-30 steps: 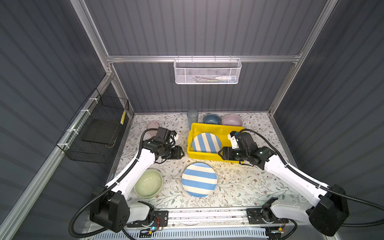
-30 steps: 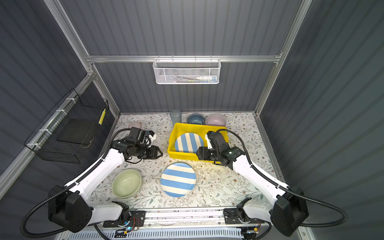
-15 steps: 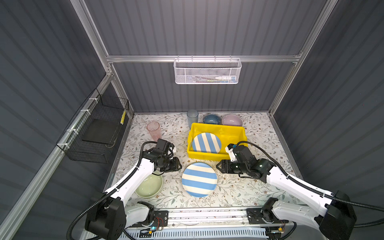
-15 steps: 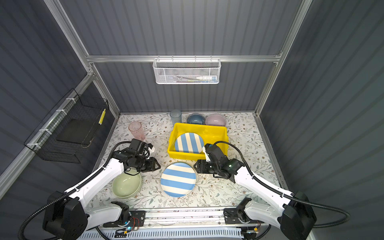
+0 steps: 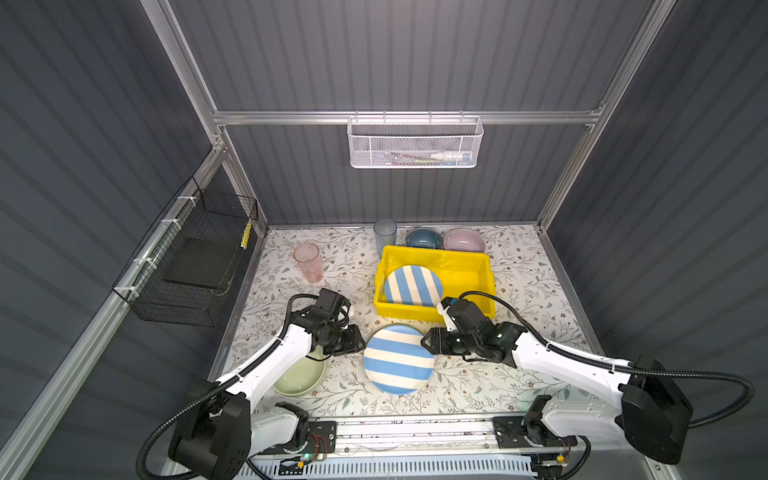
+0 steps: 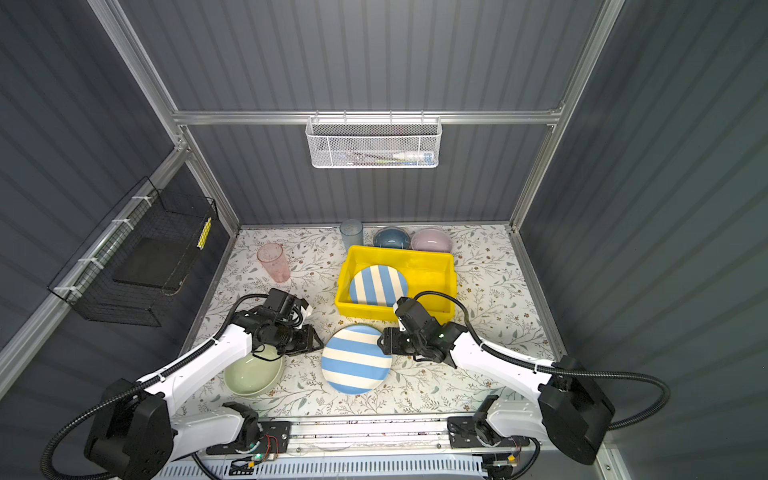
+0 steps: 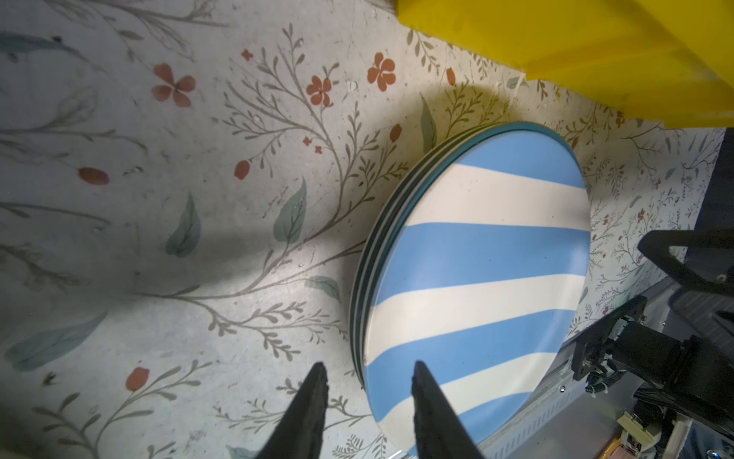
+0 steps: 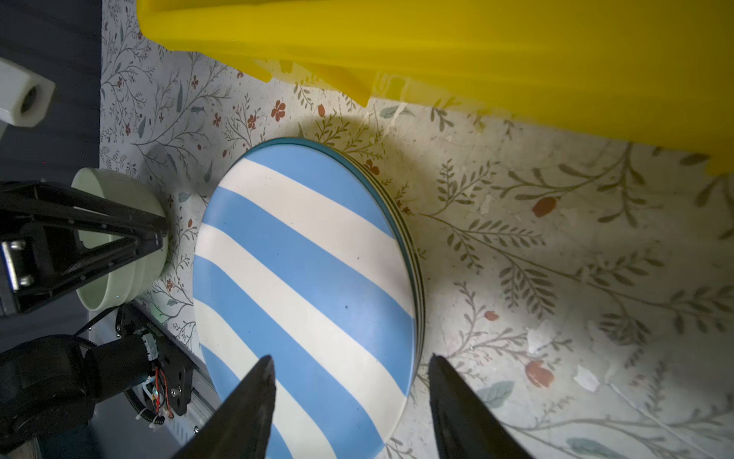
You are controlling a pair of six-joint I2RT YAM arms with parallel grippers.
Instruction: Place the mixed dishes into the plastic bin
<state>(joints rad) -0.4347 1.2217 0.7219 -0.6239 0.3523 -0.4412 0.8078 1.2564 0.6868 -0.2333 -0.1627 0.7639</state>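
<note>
A stack of plates topped by a blue-white striped plate (image 5: 399, 359) (image 6: 356, 359) lies on the table in front of the yellow plastic bin (image 5: 469, 266). Another striped plate (image 5: 412, 286) lies in the bin. My left gripper (image 5: 360, 345) (image 7: 368, 365) is open at the stack's left edge, its jaws straddling the rim. My right gripper (image 5: 424, 343) (image 8: 351, 357) is open wider, astride the right rim. A green bowl (image 5: 299, 374) sits under the left arm. A blue bowl (image 5: 423, 239), a lilac bowl (image 5: 463, 241) and a blue tumbler (image 5: 385, 237) stand behind the bin, a pink tumbler (image 5: 308, 262) at its left.
A black wire basket (image 5: 199, 266) hangs on the left wall and a white mesh basket (image 5: 415, 143) on the back wall. The arms' mounting rail (image 5: 415, 432) runs along the table's front edge.
Both arms have come forward from beside the bin and lowered to the stack's two edges. Both pairs of jaws have narrowed. The pink tumbler is now uncovered.
</note>
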